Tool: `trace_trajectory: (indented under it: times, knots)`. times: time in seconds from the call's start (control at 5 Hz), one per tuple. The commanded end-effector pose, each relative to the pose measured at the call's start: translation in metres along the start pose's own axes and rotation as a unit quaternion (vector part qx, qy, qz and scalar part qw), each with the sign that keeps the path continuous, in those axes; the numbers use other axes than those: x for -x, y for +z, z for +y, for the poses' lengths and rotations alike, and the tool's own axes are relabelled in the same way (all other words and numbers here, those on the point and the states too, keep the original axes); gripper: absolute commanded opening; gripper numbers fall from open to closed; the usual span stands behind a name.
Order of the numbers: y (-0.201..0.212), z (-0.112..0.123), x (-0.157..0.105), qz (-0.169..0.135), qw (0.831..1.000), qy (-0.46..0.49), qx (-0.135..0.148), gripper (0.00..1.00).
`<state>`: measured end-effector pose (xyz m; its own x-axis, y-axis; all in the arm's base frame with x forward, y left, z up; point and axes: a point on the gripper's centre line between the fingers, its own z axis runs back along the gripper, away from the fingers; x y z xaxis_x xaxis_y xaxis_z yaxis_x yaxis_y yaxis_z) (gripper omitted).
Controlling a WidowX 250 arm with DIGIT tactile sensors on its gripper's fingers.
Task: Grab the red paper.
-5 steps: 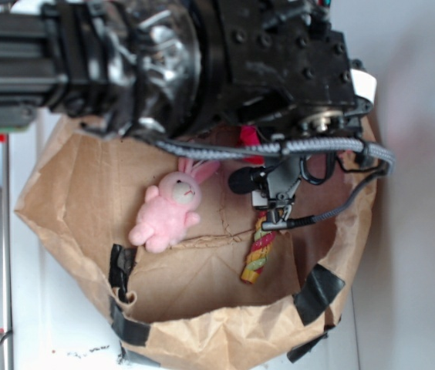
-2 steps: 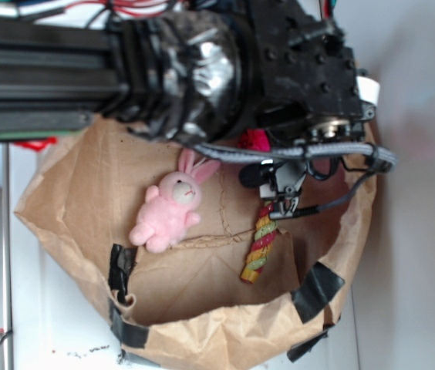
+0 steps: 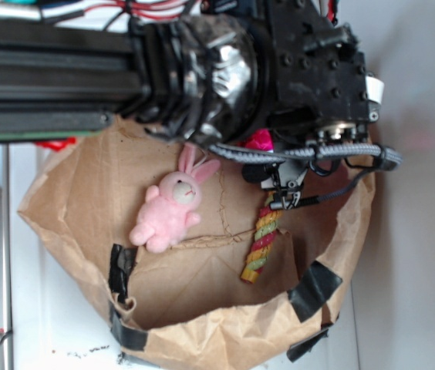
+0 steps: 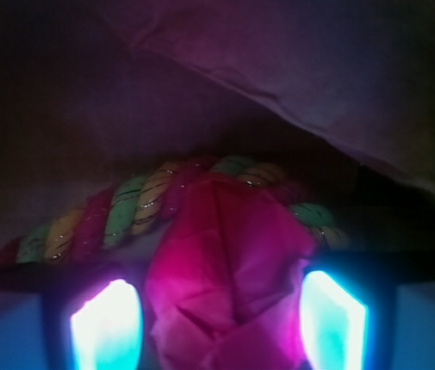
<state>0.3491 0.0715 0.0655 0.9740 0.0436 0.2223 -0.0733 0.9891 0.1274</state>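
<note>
My pincer stands wide, its two lit fingertips on either side of the red paper, which fills the gap between them; whether they touch it I cannot tell. From outside, only a sliver of the red paper shows under my arm at the far wall of the brown paper bag. The bag's crumpled walls ring me closely, patched with black tape. The striped rope cane curves just behind the paper, touching it, with the bag wall looming above. The pink bunny lies well off to one side. I can read no writing.
</note>
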Motion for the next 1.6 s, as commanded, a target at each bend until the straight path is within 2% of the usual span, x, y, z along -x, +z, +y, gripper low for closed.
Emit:
trace_trajectory:
  times: [0.0,0.4,0.8,1.0,1.2,1.4]
  knots:
    - [0.013,0.006,-0.007,-0.023,1.0,0.003,-0.018,0.0]
    - [0.03,0.006,0.004,-0.031,0.999,0.005,-0.019,0.0]
    - [0.094,0.002,0.024,-0.066,0.997,0.006,0.049,0.0]
    - [0.113,-0.007,0.033,-0.064,0.994,0.001,0.093,0.0]
    - [0.131,-0.017,0.043,-0.064,0.992,-0.01,0.111,0.0]
    - [0.149,-0.02,0.052,-0.057,0.994,0.001,0.094,0.0]
